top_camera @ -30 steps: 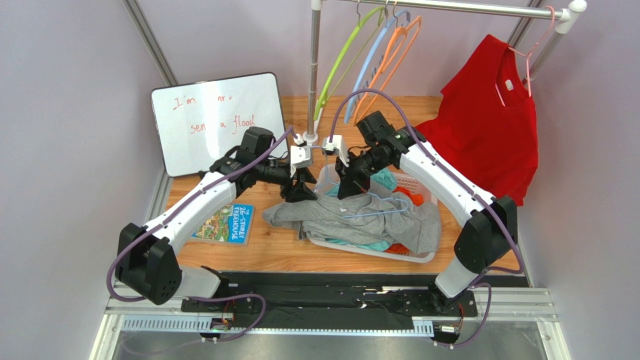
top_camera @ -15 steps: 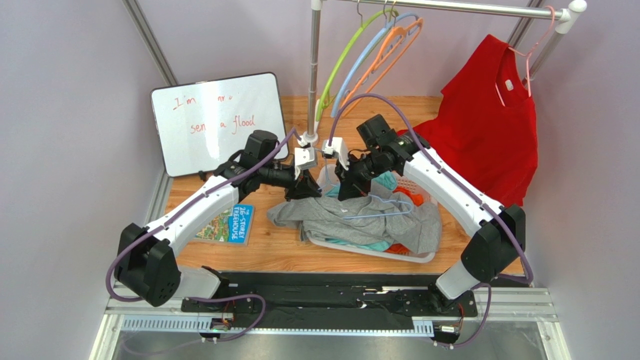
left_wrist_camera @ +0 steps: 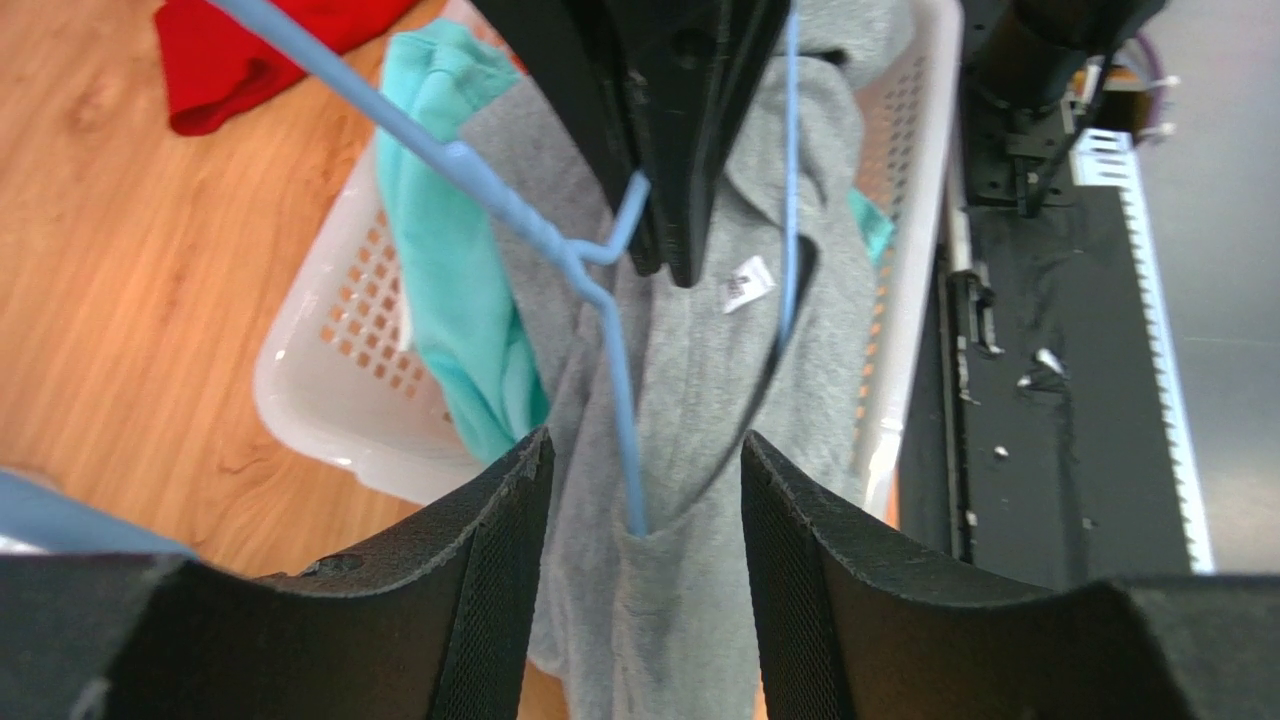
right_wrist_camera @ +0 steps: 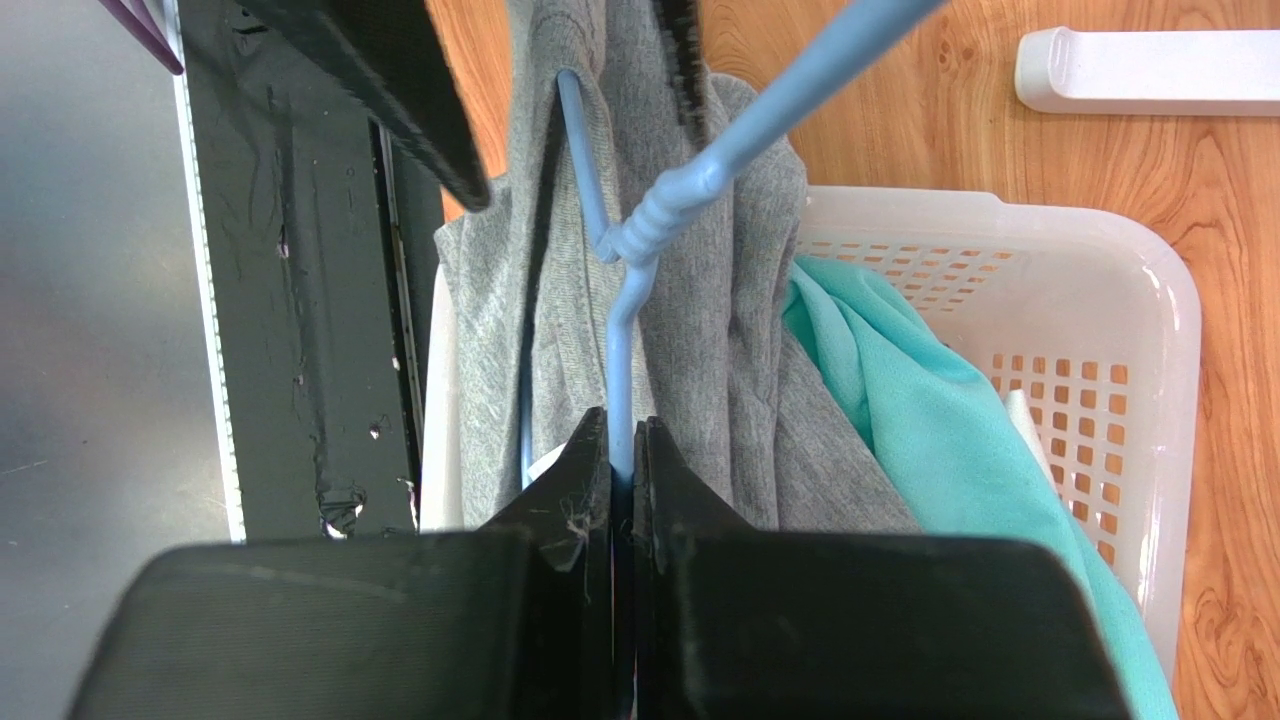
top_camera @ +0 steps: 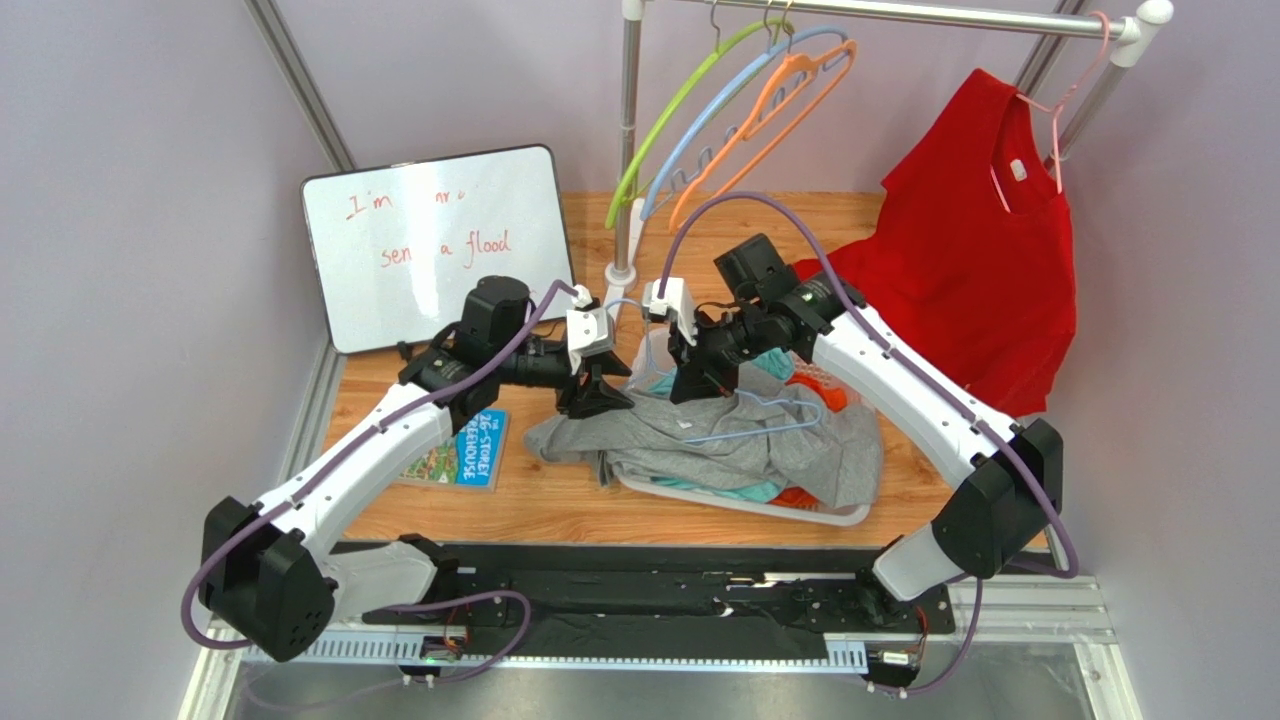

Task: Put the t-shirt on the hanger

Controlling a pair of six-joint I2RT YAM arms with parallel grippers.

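Grey t-shirt (top_camera: 706, 432) lies bunched over the near-left part of a white basket (top_camera: 824, 515) on the wooden table (top_camera: 541, 510), hanging over the basket rim on the left. The top view shows it just below both grippers. Hanger (top_camera: 769, 416) lies on top of the shirt. In the left wrist view its thin blue wire (left_wrist_camera: 604, 308) runs down and disappears into a fold of the grey cloth (left_wrist_camera: 706, 405), with the small white label (left_wrist_camera: 747, 282) just beside it. Right gripper (right_wrist_camera: 624, 450) is clamped tight on the hanger wire (right_wrist_camera: 622, 353) just below the twisted neck, fingers pressed together, grey fabric (right_wrist_camera: 736, 345) on both sides of them. Left gripper (left_wrist_camera: 643, 444) is half open. The hanger wire and a strip of shirt sit between its fingers (left_wrist_camera: 504, 570) and it grips nothing; whether the pads touch the cloth cannot be told. From above, the left gripper (top_camera: 597, 393) is at the shirt's left edge and the right gripper (top_camera: 681, 384) is near it over the basket's back-left corner, the two tips facing each other. A teal garment (right_wrist_camera: 917, 465) lies in the basket beside the shirt, touching it. A red t-shirt (top_camera: 977, 255) hangs on the rail at right, well apart. Whiteboard (top_camera: 436, 240) at back left, a book (top_camera: 458, 447) under the left arm.
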